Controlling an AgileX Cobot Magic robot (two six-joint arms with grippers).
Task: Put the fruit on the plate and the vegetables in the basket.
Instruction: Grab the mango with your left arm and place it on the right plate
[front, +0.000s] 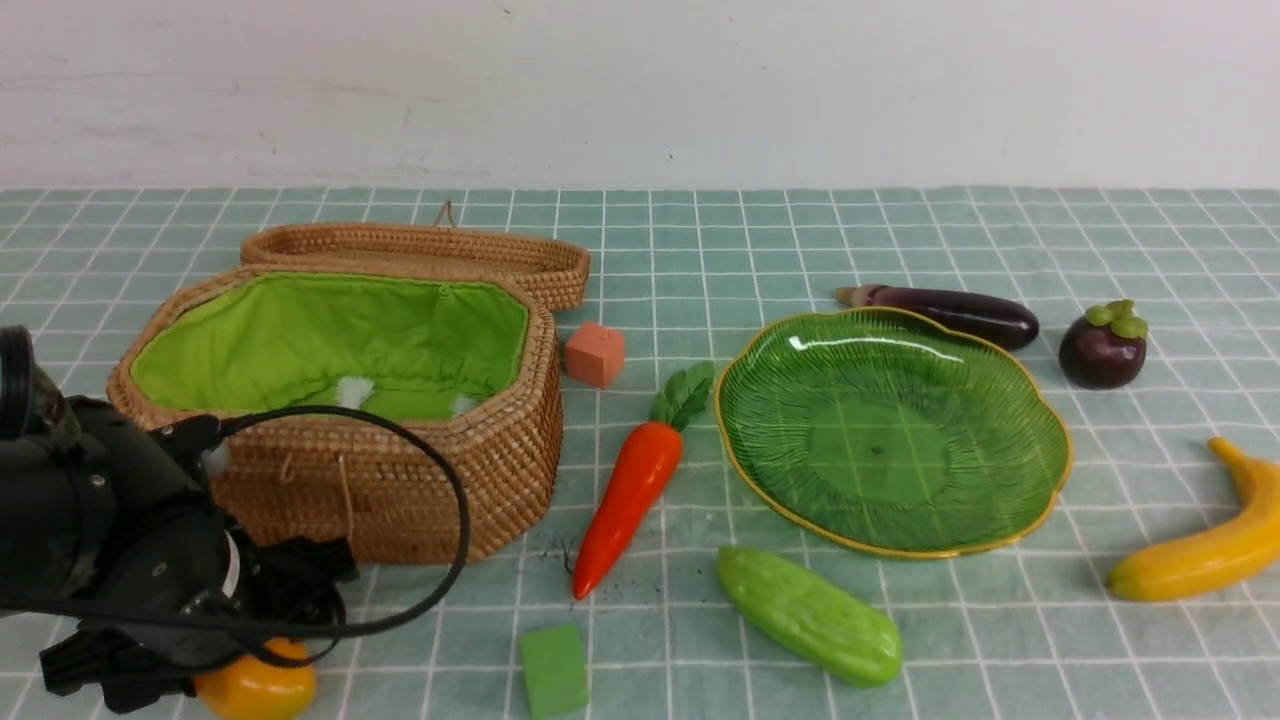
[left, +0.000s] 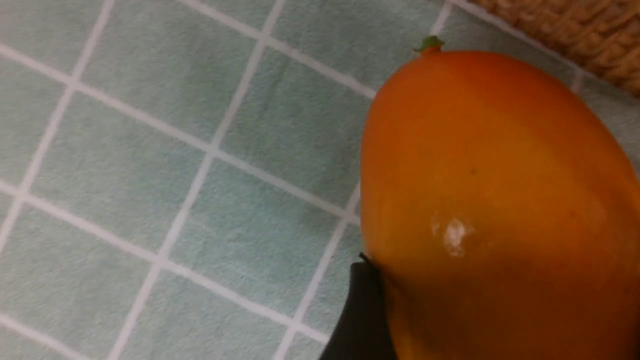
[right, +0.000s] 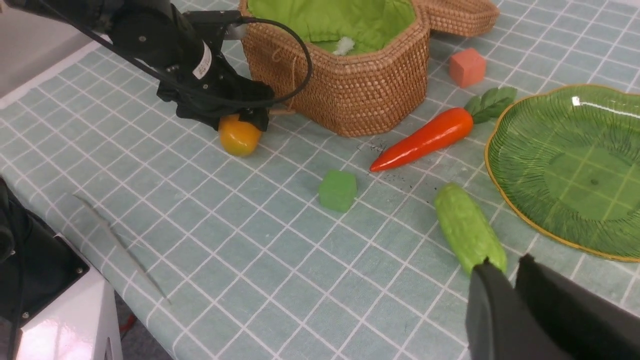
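Left gripper (right: 239, 116), seven o'clock in the front view, over the mango (front: 262, 688), one finger (left: 357, 310) touching its side, closure not discernible; right gripper (right: 506, 270) nearly closed, empty. Risk: a lift could clip the basket (front: 450, 480) at the mango's twelve o'clock, or a shallow hold drop it short of the plate (front: 890, 440) at three o'clock. Mango: glossy orange-yellow, rounded, green stem nub, one pale scuff.

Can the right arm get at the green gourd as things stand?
Likely yes: the right gripper is high above the level of the gourd, which lies alone on the cloth, clear of the carrot and plate, with nothing over it.
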